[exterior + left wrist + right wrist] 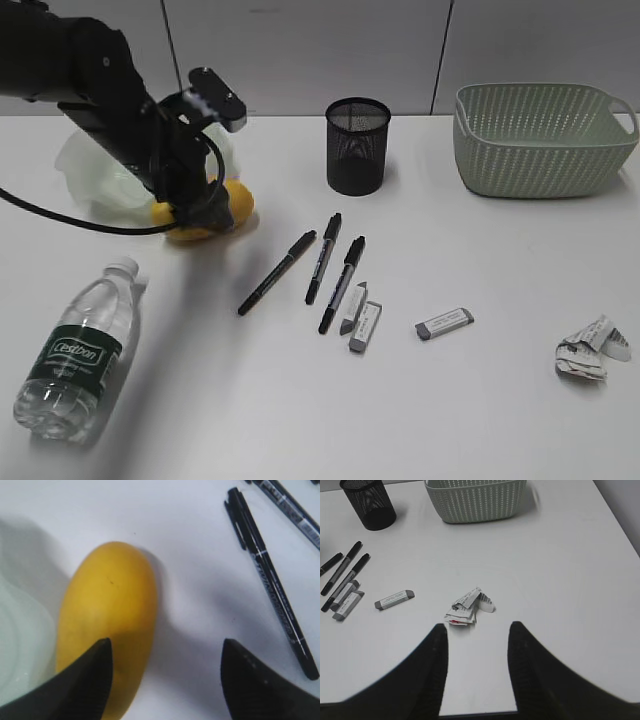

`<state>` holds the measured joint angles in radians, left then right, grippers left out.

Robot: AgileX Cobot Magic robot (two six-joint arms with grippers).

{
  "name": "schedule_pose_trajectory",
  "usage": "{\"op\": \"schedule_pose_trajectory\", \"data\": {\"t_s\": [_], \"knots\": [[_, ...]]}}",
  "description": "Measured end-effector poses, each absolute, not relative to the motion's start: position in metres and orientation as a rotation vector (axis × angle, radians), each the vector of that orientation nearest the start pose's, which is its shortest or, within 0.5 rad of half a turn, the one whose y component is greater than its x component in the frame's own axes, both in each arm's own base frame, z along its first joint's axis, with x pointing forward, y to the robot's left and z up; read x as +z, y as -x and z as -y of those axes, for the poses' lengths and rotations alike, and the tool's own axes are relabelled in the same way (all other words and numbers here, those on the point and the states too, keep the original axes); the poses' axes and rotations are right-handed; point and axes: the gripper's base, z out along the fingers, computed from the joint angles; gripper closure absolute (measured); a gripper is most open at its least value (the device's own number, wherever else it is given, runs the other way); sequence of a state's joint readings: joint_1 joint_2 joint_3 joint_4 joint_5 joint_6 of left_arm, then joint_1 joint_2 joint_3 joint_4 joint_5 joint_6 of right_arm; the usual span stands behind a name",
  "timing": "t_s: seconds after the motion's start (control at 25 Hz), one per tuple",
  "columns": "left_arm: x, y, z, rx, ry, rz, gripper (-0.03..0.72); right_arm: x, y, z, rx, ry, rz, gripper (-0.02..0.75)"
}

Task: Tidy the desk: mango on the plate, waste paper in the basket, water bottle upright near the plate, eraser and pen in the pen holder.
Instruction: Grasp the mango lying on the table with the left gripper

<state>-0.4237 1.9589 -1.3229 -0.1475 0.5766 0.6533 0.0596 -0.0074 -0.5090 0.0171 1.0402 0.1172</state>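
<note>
**Lining up on the mango, not grabbing yet**

Closest to the front, the water bottle (75, 350) is lying on its side on the surface (480, 420), and the waste paper (590, 350) sits well over on the right. My right pincer (476, 630) hangs well short of that wad, spread, holding nothing.

My left pincer (165, 672) is down at the mango (107, 625), spread wide. One finger (82, 680) overlaps the fruit's near end, the other is over bare surface, so I'm off-centre. I'd shift toward the fruit until it sits between the fingers, then close across its narrow width, gently, since that smooth skin looks slippery. The plate (95, 175) is right beside it, so it's a short lift.

Mid-surface are the pens (320, 265) and erasers (400, 322). At the back stand the pen holder (357, 145) and basket (545, 138).
</note>
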Motion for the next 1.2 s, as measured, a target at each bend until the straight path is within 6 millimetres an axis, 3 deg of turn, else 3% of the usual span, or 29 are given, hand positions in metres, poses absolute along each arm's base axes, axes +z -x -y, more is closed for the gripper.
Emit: {"op": "schedule_pose_trajectory", "data": {"t_s": [0.2,0.48,1.2], "knots": [[0.191,-0.373,0.175,-0.055,-1.203,-2.289,0.181,0.281,0.006,-0.001,0.133,-0.057,-2.010,0.409],[0.171,-0.374,0.176,-0.062,-1.229,-2.342,0.181,0.281,0.006,-0.001,0.133,-0.057,-2.010,0.409],[0.158,-0.387,0.179,-0.024,-1.218,-2.291,0.185,0.281,0.006,-0.001,0.133,-0.057,-2.009,0.409]]}}
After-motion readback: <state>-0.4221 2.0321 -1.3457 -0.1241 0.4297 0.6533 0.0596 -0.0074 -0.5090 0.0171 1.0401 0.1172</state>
